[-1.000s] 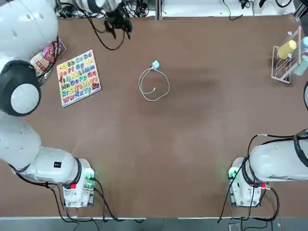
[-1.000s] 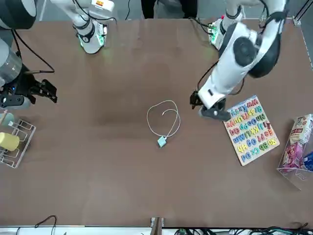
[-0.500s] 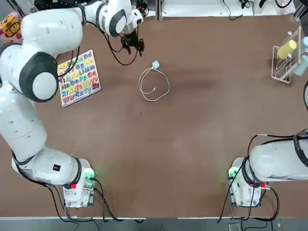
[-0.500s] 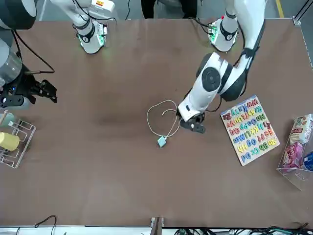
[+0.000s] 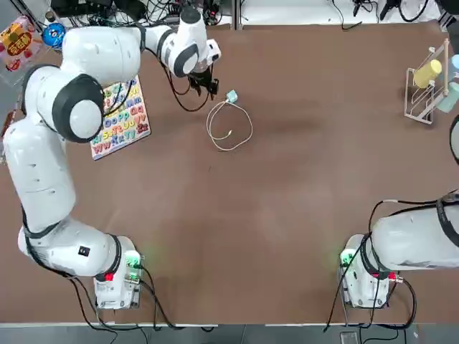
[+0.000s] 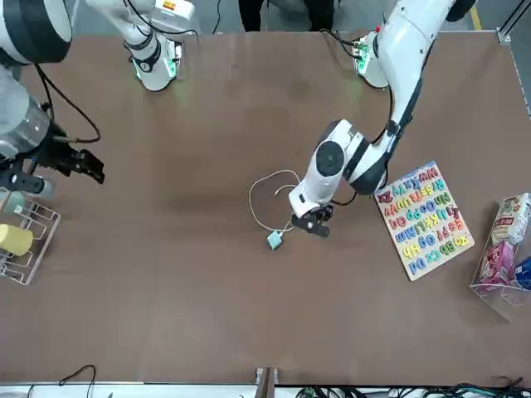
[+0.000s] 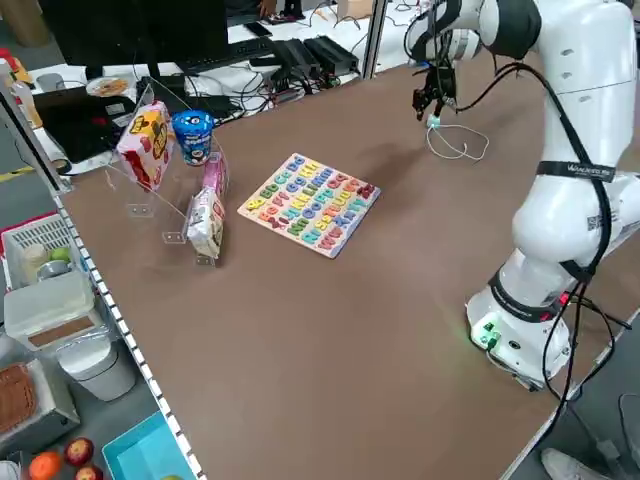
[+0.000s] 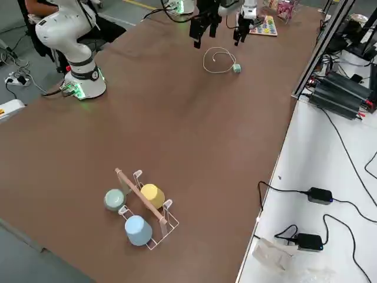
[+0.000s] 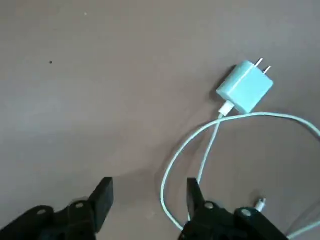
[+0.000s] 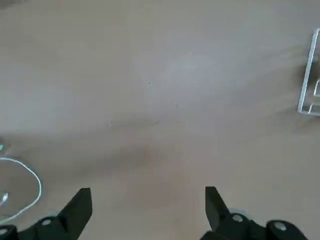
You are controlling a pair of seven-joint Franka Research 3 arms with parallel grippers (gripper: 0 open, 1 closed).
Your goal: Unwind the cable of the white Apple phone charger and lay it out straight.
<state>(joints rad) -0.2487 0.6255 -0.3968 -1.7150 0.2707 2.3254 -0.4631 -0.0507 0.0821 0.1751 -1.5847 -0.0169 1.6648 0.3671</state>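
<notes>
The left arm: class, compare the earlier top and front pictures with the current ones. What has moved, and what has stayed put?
The left gripper has swung in from the table's far edge to just beside the white Apple phone charger, fingers open, holding nothing. The cable remains coiled in the same loop, and the alphabet puzzle board has not shifted. The right gripper barely moved, near the rack.
</notes>
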